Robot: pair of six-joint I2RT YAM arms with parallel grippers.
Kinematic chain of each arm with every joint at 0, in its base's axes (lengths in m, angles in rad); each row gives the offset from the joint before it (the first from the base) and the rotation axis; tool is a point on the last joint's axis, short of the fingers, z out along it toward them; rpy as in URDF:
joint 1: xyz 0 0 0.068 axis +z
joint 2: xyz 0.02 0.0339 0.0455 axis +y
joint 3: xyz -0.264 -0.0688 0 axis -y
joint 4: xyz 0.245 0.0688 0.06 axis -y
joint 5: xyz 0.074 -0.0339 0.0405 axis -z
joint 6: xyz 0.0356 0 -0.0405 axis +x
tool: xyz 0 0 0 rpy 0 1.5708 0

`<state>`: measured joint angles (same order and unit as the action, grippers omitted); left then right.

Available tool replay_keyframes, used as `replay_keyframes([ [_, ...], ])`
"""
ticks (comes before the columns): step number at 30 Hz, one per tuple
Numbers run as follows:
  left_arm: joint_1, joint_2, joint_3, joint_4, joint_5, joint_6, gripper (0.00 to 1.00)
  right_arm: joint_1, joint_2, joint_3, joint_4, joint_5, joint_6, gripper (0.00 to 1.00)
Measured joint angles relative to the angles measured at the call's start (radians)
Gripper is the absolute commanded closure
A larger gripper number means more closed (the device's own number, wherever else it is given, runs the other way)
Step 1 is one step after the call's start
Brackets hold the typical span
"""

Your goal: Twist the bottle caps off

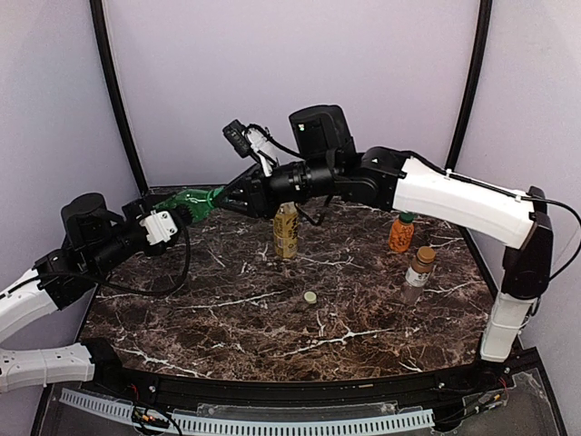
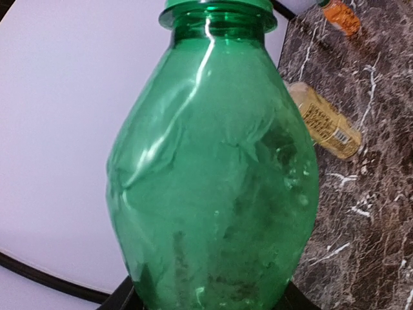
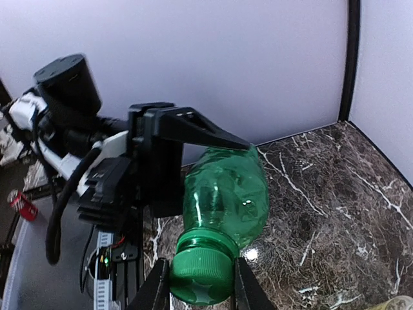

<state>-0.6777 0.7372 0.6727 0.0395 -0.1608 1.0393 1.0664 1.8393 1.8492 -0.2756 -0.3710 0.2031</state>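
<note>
A green bottle hangs tilted on its side above the table's back left. My left gripper is shut on its body, with the black fingers just showing at the bottle's base. My right gripper is shut on the bottle's green cap, a finger pressed against each side. Three other bottles stand on the table. One is tall with yellow liquid. Another is squat and orange with a green cap. The third is slim and clear with a brown cap.
A small pale loose cap lies on the dark marble table near its middle. Black frame posts and pale walls close in the back and sides. The right arm reaches across above the yellow bottle.
</note>
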Motion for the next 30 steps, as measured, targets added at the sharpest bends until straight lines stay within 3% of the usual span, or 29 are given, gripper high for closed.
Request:
replay_keyframes([
  [5, -0.016, -0.012, 0.026, -0.122, 0.137, -0.047, 0.99, 0.081, -0.108, -0.095, -0.04, -0.008, -0.409, 1.0],
  [9, -0.014, -0.004, 0.055, -0.217, 0.202, -0.074, 0.99, 0.143, -0.111, -0.015, -0.141, 0.032, -0.65, 1.0],
  [13, -0.013, 0.003, 0.08, -0.29, 0.255, -0.097, 0.99, 0.174, -0.099, 0.055, -0.215, 0.134, -0.829, 1.0],
  [17, -0.013, 0.002, 0.081, -0.321, 0.273, -0.132, 0.99, 0.174, -0.099, 0.063, -0.256, 0.237, -0.9, 1.0],
  [23, -0.013, 0.002, 0.08, -0.319, 0.269, -0.216, 0.99, 0.135, -0.138, 0.043, -0.274, 0.389, -0.808, 1.0],
  [30, 0.009, -0.004, 0.076, -0.273, 0.248, -0.335, 0.99, -0.142, -0.175, -0.003, -0.431, 0.536, -0.336, 1.0],
])
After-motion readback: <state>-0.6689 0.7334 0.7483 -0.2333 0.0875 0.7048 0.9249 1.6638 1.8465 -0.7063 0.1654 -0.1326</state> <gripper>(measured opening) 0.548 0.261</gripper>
